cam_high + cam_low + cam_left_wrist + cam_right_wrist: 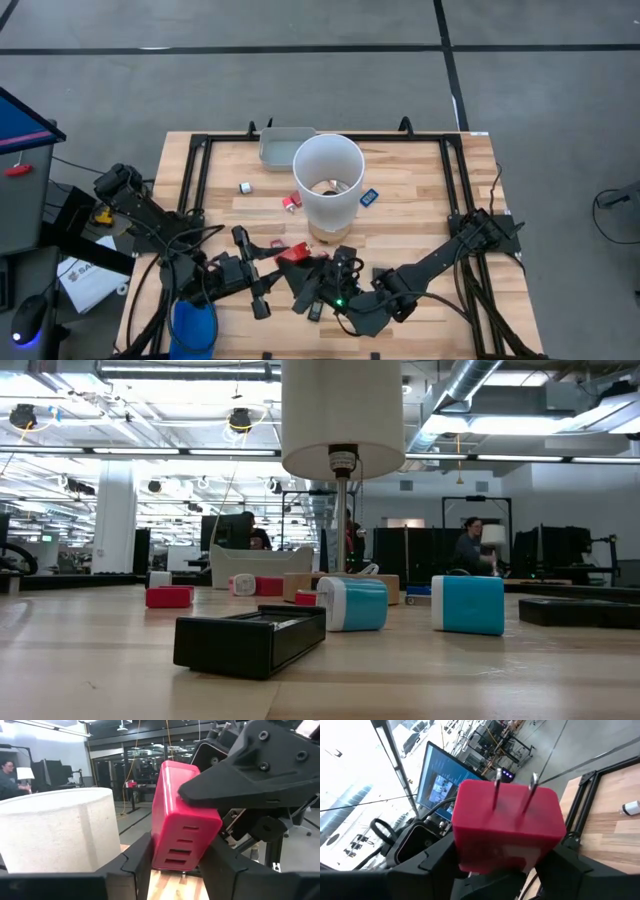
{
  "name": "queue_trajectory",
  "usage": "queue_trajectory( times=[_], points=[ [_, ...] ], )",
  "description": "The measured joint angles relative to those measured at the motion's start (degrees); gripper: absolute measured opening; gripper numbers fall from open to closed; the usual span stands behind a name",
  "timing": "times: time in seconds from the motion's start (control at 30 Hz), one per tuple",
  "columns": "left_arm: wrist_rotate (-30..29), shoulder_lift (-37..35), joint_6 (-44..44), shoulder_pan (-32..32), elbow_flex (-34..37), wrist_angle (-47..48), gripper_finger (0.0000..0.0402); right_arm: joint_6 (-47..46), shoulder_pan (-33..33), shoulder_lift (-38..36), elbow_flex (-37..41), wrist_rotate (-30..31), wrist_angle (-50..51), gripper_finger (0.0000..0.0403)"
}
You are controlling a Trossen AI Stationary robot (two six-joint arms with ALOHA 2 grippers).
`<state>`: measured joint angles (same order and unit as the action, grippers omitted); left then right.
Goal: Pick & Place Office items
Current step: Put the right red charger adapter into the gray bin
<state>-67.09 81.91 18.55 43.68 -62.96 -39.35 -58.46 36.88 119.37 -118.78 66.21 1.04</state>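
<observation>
One office item, a red blocky plug piece [293,253] with two metal prongs [514,795], sits between both grippers high above the table, in front of the tall white cylinder [327,180]. My left gripper [177,867] comes at it from the left and my right gripper [505,862] from the right; each is shut on it. Other small pieces lie on the wood: a white-and-blue one [245,187], a red one [292,203] and a blue one [368,197]. My left gripper pinches the red piece's slotted lower end [180,857] between its two fingers [135,865]. The piece stands tilted above the fingers, with bare table showing below it. My right gripper pinches the body of the red piece just below its pronged face [510,840] between its two fingers [437,862]. The prongs point away from the wrist. One of its fingers [250,770] lies over the piece's upper side.
A grey tray [285,143] lies at the far edge behind the cylinder. A blue object [193,325] stands by the left arm's base. The low view shows a black box [250,640], two light blue blocks [352,603] [468,603] and a red one [168,596].
</observation>
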Motion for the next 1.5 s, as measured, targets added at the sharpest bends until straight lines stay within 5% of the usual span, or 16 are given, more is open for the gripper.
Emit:
queue_trajectory(
  times=[0.33, 0.57, 0.97, 1.3, 1.5],
  points=[
    [-6.34, -1.64, 0.59, -0.2, -0.44, -3.39, 0.0118, 0.39, 2.3, 0.59, 0.35, -1.74, 0.9, 0.0229],
    [-5.95, -4.22, 4.22, 0.81, -0.25, -2.06, 0.0118, 0.6, 3.52, 0.15, 0.17, 3.54, 0.68, 0.023],
    [-22.76, -9.71, 12.92, 9.54, -0.04, 4.99, 0.0118, 0.48, 11.12, 0.13, 0.13, 12.24, 0.59, 0.0223],
    [-23.03, -20.27, -0.25, 13.76, 5.53, 6.68, 0.0118, -0.49, 18.95, 0.07, 0.11, 23.67, 0.63, 0.0203],
    [-17.76, -26.19, -4.04, 7.08, 8.08, 6.85, 0.0118, 0.38, 19.07, 0.02, 0.09, 23.83, 0.22, 0.0195]
  ],
)
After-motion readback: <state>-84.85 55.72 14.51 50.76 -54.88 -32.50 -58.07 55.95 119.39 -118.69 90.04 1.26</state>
